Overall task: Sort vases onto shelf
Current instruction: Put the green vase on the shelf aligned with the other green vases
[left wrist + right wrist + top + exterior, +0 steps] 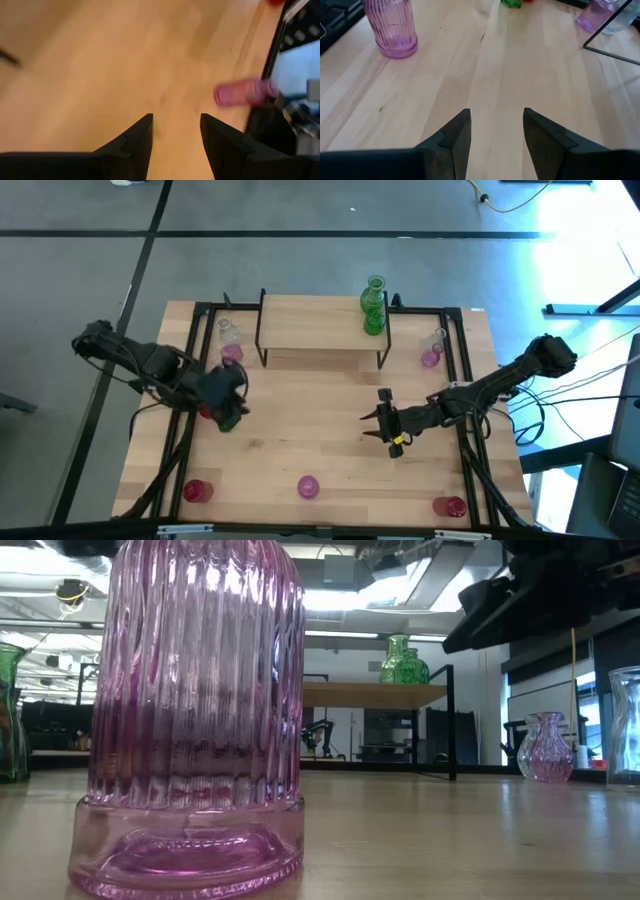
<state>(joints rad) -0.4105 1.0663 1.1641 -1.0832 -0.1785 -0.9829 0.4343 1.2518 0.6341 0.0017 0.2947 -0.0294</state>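
At 6 o'clock on your surface (330,440) stands a pink vase (308,487), flanked by red vases (197,491) in both near corners. At 3, your right gripper (374,423) hovers open and empty. At 9, your left gripper (232,415) is parted, probably just over a green vase. At 12, the shelf (310,320) holds two green vases (374,308); pink and clear vases flank it.

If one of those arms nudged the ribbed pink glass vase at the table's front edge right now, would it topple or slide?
The ribbed pink glass vase would probably slide rather than topple: its foot is broad and thick, so its weight likely sits low. The smooth wooden tabletop offers little grip. The glass looks hard, so it is likely slippery in a pincer and may break if it falls off the edge.
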